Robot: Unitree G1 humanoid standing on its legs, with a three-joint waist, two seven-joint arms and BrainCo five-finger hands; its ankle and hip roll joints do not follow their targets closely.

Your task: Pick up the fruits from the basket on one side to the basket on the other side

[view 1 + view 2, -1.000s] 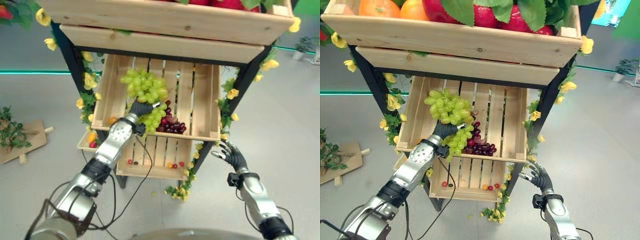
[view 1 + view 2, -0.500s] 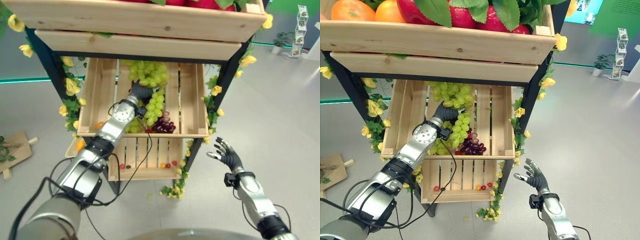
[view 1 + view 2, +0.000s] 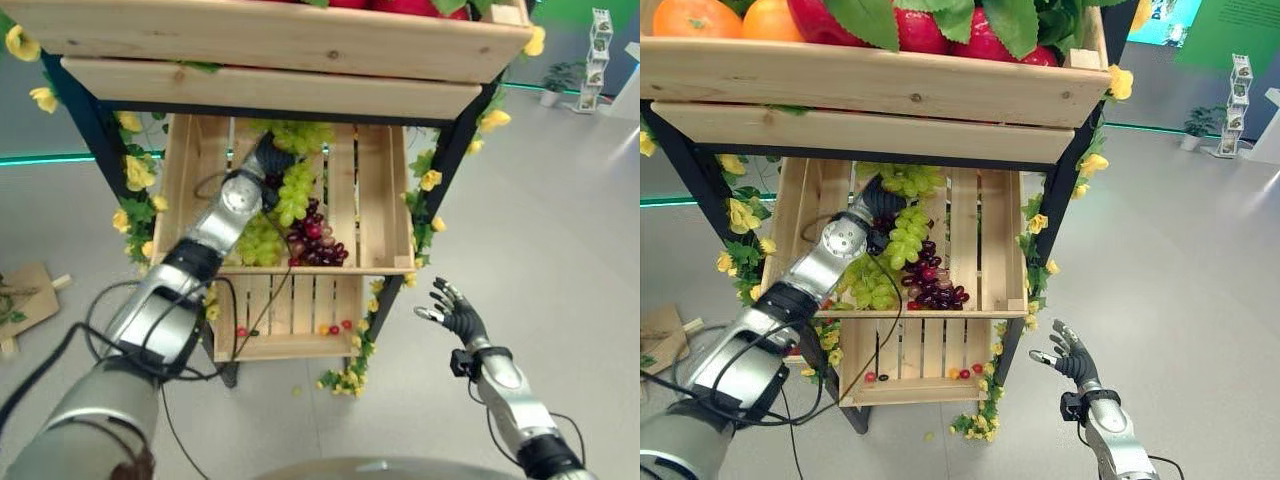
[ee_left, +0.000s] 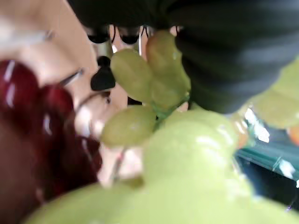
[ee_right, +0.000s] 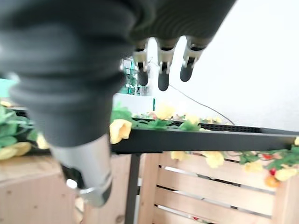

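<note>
- My left hand (image 3: 268,160) is curled round a bunch of green grapes (image 3: 292,190), held up inside the middle crate (image 3: 385,200), above the dark red grapes (image 3: 315,240).
- My right hand (image 3: 455,315) hangs beside the shelf, fingers relaxed and holding nothing.

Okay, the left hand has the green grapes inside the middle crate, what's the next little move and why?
Probably open the left hand to let the green grapes go in the crate. It is shut on the green grape bunch, which hangs deep under the upper shelf above the red grapes. The right hand waits open.
</note>
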